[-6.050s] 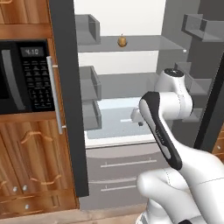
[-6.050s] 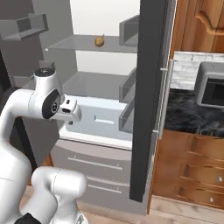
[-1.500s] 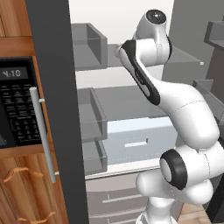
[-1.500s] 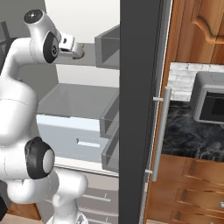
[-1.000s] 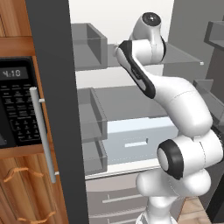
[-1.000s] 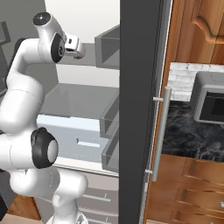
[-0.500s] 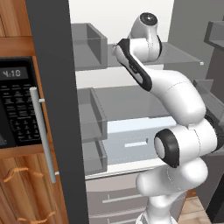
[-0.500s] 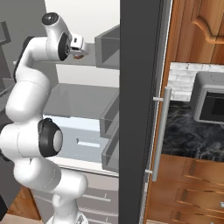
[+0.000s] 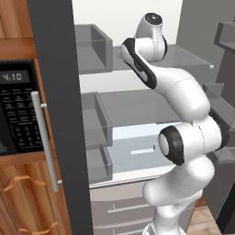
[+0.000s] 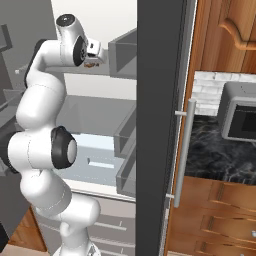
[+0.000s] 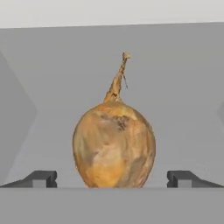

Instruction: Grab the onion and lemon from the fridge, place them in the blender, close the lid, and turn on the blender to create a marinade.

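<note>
The onion [image 11: 113, 144], a tan-brown bulb with a dry pointed stalk, stands upright on the upper grey shelf [image 9: 186, 56] of the open fridge. My gripper [image 11: 111, 178] is open. In the hand view one dark fingertip [image 11: 41, 178] shows to the left of the bulb and the other to its right, both clear of its skin. From the right base view the hand [image 10: 94, 54] reaches over that shelf, with a bit of the onion [image 10: 90, 64] just under it. The lemon and the blender are out of view.
The dark grey fridge door [image 9: 59, 114] with its silver bar handle [image 9: 43, 137] stands open beside the arm. Grey door bins [image 10: 124, 55] hang close to the hand. A black microwave [image 9: 18, 114] sits in wooden cabinets; drawers lie under the lower shelves.
The hand has pushed a little deeper over the upper shelf toward the onion, and the arm has straightened up behind it. The jaws have stayed open.
</note>
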